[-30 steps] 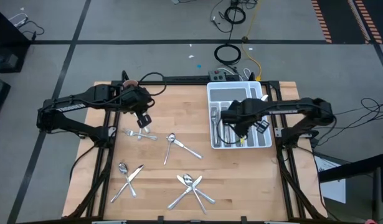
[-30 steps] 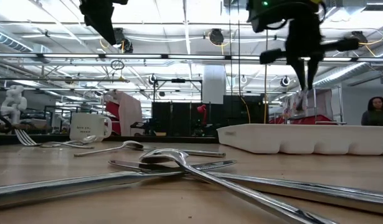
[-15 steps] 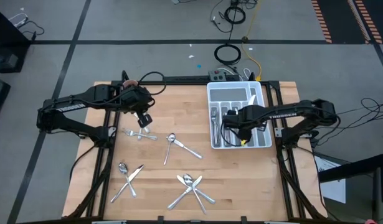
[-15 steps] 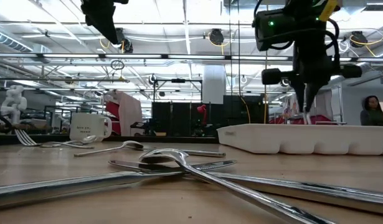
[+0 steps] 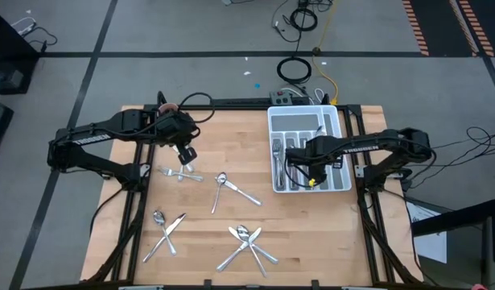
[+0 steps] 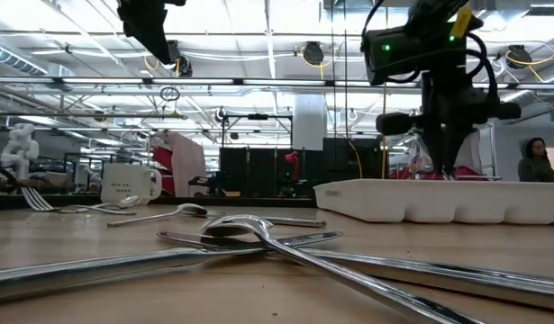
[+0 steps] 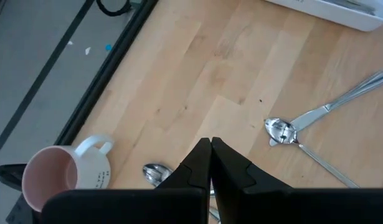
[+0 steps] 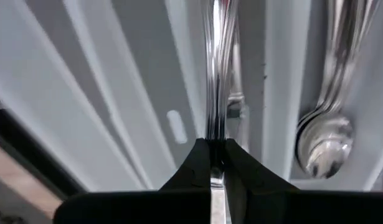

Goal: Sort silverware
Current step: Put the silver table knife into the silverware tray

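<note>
Two arms appear in the high view: my left pincer [image 5: 185,155] hangs over the wooden surface [image 5: 207,137] above a fork [image 5: 181,174], and my right pincer [image 5: 310,176] is lowered into the white divided tray [image 5: 277,118]. A fork in the tray [image 5: 278,157] lies in a compartment beside it. Loose silverware is spread on the surface: a spoon crossed with a knife [image 5: 231,188], a spoon-and-knife pair [image 5: 165,226], and a tangled cluster [image 5: 249,242] nearer the front edge.

Low view: the cluster [image 6: 258,238] fills the foreground, the white mug [image 6: 128,185] stands far back near the fork [image 6: 42,202], and my right pincer [image 6: 443,166] dips at the tray's rim [image 6: 439,200].

Left wrist view: my left pincer [image 7: 210,152] is clenched on nothing; mug [image 7: 60,174], a spoon bowl [image 7: 155,173] and the crossed spoon [image 7: 281,132] lie below.

Right wrist view: my right pincer [image 8: 213,163] is grasping a slim utensil [image 8: 216,81] edge-on within a tray channel; a spoon in the tray [image 8: 325,140] rests in the neighbouring channel.
</note>
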Action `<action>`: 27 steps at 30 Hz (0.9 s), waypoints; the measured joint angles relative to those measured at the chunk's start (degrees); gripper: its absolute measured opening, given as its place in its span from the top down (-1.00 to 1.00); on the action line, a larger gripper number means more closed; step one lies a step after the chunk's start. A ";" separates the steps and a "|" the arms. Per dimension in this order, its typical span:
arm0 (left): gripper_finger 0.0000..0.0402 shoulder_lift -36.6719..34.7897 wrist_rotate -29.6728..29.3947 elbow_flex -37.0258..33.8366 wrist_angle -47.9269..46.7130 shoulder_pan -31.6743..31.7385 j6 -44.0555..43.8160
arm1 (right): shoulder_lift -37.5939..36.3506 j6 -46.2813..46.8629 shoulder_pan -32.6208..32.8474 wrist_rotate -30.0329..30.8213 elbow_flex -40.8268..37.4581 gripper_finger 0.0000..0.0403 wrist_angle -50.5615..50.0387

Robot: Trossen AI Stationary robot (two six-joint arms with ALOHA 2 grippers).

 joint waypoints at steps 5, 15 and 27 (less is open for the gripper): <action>0.93 0.00 -0.12 0.00 0.00 0.00 0.00 | 0.35 -3.54 -0.08 -0.06 -1.99 1.00 6.24; 0.93 0.00 -0.18 0.00 0.04 0.00 0.20 | 0.32 -5.38 -1.00 -4.56 -4.61 1.00 10.30; 0.93 0.00 -0.38 0.00 0.04 0.02 0.39 | 0.35 -5.79 -3.39 -6.22 -6.84 1.00 17.61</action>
